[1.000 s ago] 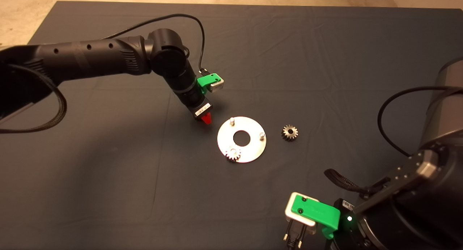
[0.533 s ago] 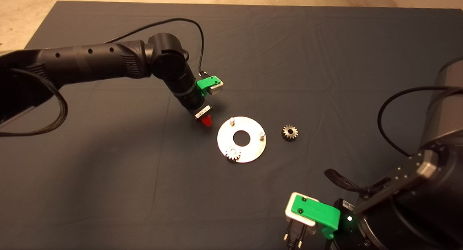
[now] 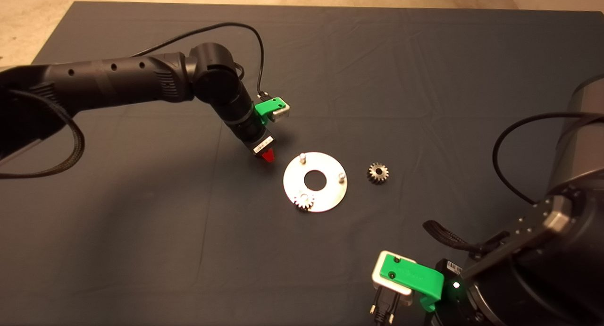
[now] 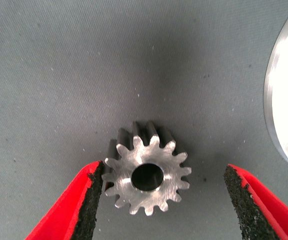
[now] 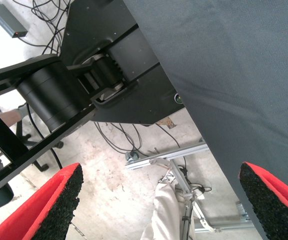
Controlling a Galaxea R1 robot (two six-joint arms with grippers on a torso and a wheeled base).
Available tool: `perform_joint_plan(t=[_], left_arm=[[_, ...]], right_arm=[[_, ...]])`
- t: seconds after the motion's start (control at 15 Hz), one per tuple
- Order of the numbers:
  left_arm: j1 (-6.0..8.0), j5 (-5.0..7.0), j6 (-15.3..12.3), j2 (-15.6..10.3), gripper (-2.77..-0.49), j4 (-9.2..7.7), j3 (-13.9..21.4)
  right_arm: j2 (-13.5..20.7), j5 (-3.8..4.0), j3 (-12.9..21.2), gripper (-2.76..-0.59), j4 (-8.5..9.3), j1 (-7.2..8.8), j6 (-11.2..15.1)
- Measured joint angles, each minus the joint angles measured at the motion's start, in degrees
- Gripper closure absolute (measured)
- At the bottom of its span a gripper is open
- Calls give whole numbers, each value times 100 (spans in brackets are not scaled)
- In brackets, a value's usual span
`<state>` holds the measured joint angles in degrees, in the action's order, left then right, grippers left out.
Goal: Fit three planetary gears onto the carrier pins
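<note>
gear (image 4: 147,176) bore up, between spread fingers (image 4: 91,197)

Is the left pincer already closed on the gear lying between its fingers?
No, the left pincer is open, with a gap beside the gear.

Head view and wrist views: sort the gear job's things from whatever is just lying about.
Job: disc; its two bare pins; mounted gear; loose gear; third gear inside the open left tool.
Not in use: mat; parked right tool; floor cables.
</note>
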<state>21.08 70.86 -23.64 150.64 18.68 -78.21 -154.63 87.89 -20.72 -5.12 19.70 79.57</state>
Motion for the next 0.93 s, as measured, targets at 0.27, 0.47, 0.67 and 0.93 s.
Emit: perform_joint_plan(t=[0.27,0.47,0.67,0.93], left_arm=[[0,-41,0,0,-151,19,0],[0,-44,0,-3,-138,20,0],[0,-44,0,-6,-136,20,0],[0,-59,0,-33,-113,20,0]], right_arm=[[0,0,0,-233,0,0,0],[0,0,0,-233,0,0,0],[0,0,0,-233,0,-2,0],[2,0,0,-233,0,-1,0]])
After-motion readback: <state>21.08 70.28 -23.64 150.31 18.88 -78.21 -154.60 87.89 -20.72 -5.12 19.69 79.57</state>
